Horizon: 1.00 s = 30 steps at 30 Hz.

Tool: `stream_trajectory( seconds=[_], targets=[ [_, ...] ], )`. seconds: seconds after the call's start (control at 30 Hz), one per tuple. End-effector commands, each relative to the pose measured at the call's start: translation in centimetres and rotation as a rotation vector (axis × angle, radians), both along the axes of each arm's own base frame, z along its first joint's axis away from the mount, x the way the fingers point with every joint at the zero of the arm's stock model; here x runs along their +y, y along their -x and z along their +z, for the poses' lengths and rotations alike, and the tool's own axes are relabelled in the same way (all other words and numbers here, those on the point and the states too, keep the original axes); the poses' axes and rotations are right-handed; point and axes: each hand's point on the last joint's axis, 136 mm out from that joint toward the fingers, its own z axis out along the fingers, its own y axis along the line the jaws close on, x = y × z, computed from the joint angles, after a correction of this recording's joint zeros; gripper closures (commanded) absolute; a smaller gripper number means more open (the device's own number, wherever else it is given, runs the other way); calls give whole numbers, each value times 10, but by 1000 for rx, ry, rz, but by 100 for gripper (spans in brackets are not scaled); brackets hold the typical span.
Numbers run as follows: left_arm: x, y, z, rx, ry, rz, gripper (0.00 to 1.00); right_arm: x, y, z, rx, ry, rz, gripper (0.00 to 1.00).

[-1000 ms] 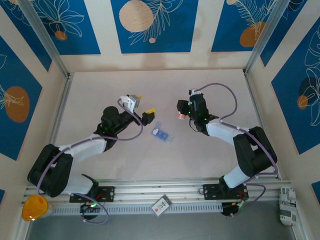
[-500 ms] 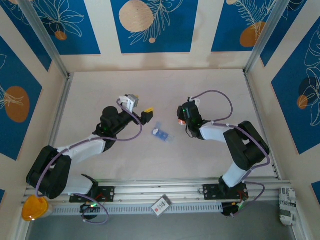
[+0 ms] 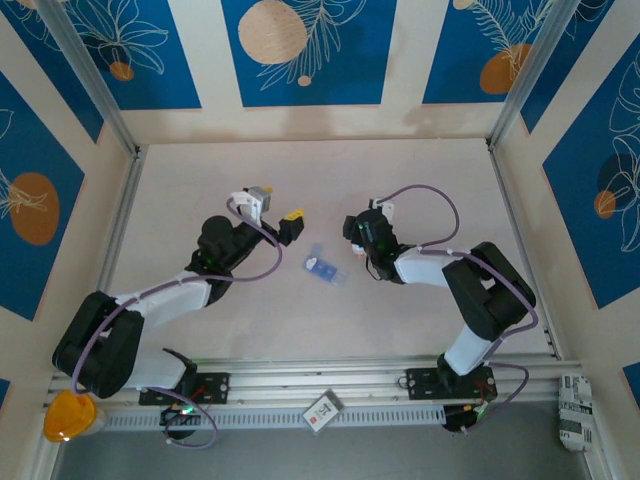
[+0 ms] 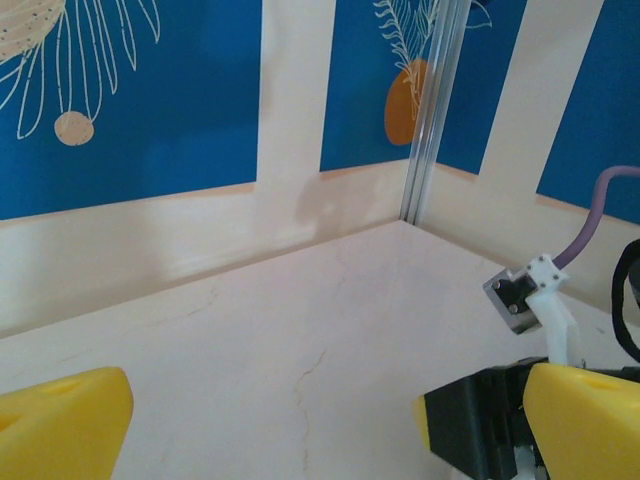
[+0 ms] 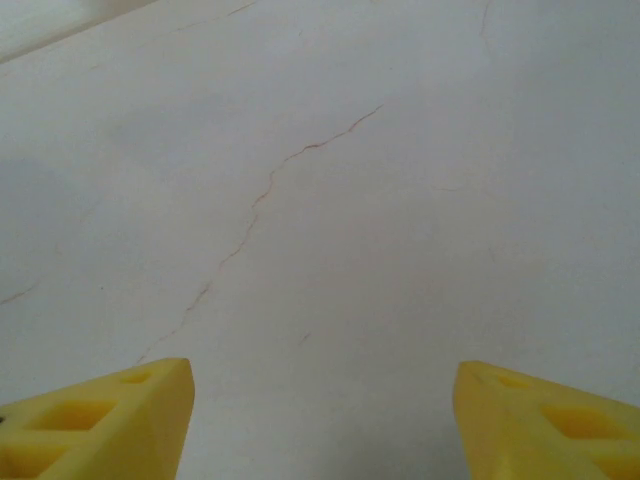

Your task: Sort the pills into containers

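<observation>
The containers, a small translucent blue pill box [image 3: 325, 268], lie on the table between my two arms. The pills are out of view. My left gripper [image 3: 280, 205] hangs up and to the left of the box, apart from it. In the left wrist view the left gripper [image 4: 320, 430] is wide open, nothing between its yellow fingertips [image 4: 60, 425], and it looks toward the back corner. My right gripper [image 3: 354, 236] sits just right of the box, low over the table. In the right wrist view the right gripper [image 5: 320, 420] is open over bare tabletop.
Part of the right arm [image 4: 480, 425] and a purple cable [image 4: 600, 205] show at the right edge of the left wrist view. Metal frame rails [image 3: 120, 215] border the table. An orange object [image 3: 65, 418] and a white card [image 3: 322, 410] lie beyond the front rail.
My right gripper has opened and moved down toward the table. A small orange item seen at its tip earlier is only partly hidden now. The left gripper has turned slightly away from the box.
</observation>
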Motion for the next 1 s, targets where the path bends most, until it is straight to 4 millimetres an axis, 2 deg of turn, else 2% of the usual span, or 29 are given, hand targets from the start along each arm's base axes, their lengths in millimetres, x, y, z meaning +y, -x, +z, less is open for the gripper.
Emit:
stream_trajectory(
  seconds=[0.0, 0.2, 0.3, 0.4, 0.5, 0.63, 0.73, 0.83, 0.97],
  targets=[
    [-2, -1, 10, -6, 39, -24, 0, -3, 4, 19, -32, -5, 9, 27],
    [-7, -1, 14, -41, -7, -49, 0, 4, 17, 68, -36, -81, 116, 24],
    [-5, -6, 14, -41, -25, -25, 0, 14, 35, 90, 11, -157, 221, 24],
    [-3, -10, 14, -40, -53, -6, 0, 30, 58, 100, 101, -226, 349, 24],
    [5, -21, 15, -32, -62, 65, 0, 49, 85, 99, 198, -278, 471, 24],
    [28, -43, 9, 62, -85, 239, 0, 69, 125, 84, 300, -308, 604, 25],
    [38, -45, 10, 90, -77, 283, 0, 83, 150, 71, 358, -322, 681, 25],
    [38, -42, 12, 69, -70, 241, 0, 95, 168, 55, 409, -310, 729, 25],
    [37, -47, 7, 117, -97, 237, 0, 108, 183, 37, 463, -306, 759, 26]
  ],
)
